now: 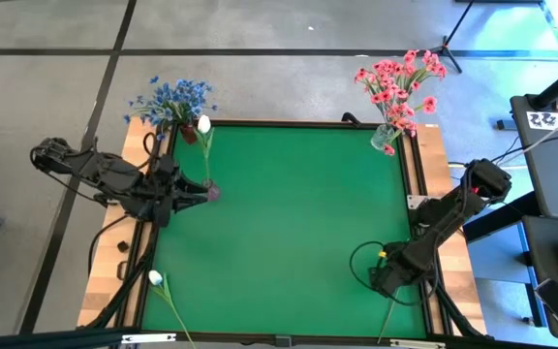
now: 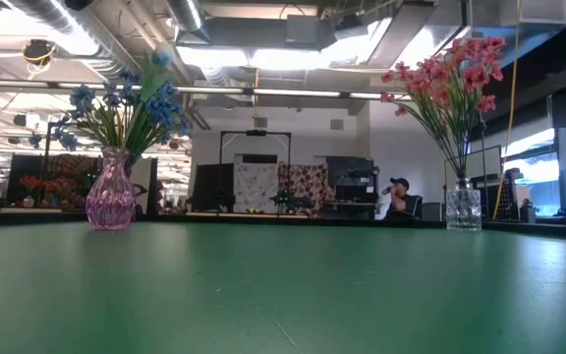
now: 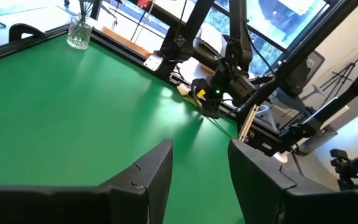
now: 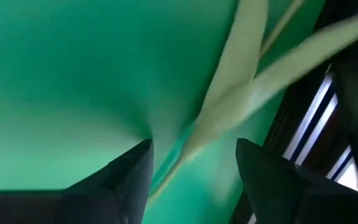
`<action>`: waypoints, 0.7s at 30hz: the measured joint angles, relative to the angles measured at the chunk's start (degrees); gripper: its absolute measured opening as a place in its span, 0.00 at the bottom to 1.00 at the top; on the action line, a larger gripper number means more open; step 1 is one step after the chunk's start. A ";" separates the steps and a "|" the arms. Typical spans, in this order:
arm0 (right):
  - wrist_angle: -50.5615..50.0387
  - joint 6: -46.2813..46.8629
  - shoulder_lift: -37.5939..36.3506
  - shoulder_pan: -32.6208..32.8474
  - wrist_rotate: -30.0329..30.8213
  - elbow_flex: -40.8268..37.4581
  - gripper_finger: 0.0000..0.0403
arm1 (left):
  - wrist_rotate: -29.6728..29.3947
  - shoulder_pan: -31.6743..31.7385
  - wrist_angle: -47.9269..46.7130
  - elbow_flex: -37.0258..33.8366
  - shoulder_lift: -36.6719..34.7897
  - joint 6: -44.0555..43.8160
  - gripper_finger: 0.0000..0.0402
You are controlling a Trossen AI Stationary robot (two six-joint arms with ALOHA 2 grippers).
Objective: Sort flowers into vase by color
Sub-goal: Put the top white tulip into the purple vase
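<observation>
Overhead and side views of a green bench (image 1: 289, 233) bearing three vases. A reddish-brown vase (image 2: 110, 197) of blue flowers (image 1: 172, 97) stands at the far left corner; a clear glass vase (image 2: 463, 208) of pink flowers (image 1: 400, 82) stands at the far right corner. A white bud (image 1: 203, 124) on a long stem rises beside the blue flowers; the left gripper (image 1: 200, 194), near the left edge, does not hold this stem. In the left wrist view its fingers (image 3: 148, 177) stand apart with only bench surface between them. A second white bud (image 1: 155, 278) lies near the near left corner. The right gripper (image 4: 191, 171), low at the near right corner, is parted around a pale green stem (image 4: 229, 93), not closed on it
</observation>
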 joint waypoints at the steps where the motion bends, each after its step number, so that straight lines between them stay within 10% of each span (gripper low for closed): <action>1: 0.18 0.02 0.00 -0.08 -0.32 -1.00 0.56 | 0.02 -0.02 0.06 0.01 0.29 -0.15 0.38; 9: 0.92 -1.62 -0.27 -1.23 0.75 -4.17 0.48 | 0.95 -3.43 3.30 -0.01 2.16 -1.59 0.38; 21: 0.81 -3.17 -0.20 -1.26 4.75 -3.66 0.04 | -5.25 -8.96 11.45 -0.05 4.70 3.87 0.38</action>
